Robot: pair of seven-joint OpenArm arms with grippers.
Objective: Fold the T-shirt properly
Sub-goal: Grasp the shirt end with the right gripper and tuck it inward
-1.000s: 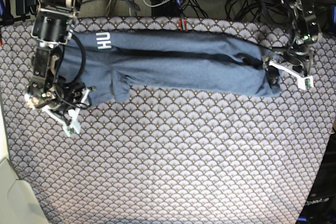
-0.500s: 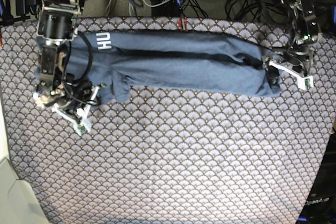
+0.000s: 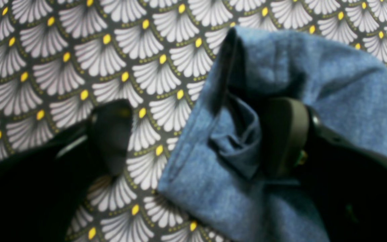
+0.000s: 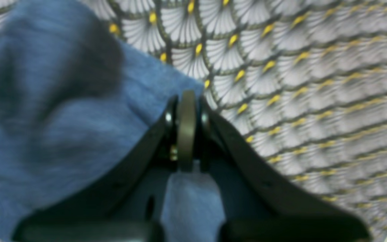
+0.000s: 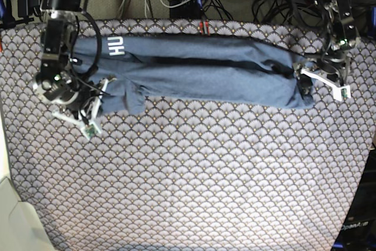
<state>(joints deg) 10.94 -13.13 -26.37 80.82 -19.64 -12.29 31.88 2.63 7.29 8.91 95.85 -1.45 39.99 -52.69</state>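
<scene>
Now the T-shirt (image 5: 200, 69) lies as a long folded band across the far part of the fan-patterned tabletop (image 5: 205, 174), the right claw (image 4: 186, 101) is pinched on its blue edge, and the left claw (image 3: 197, 134) stands wide at the opposite end.

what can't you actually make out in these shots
- T-shirt lettering: base view shows only "HU"; the rest is folded under.
- Right gripper: right wrist view is blurred, so how much cloth is between the shut fingers is unclear.
- Left gripper: one of its fingers hides some of the cloth, left wrist view.
</scene>
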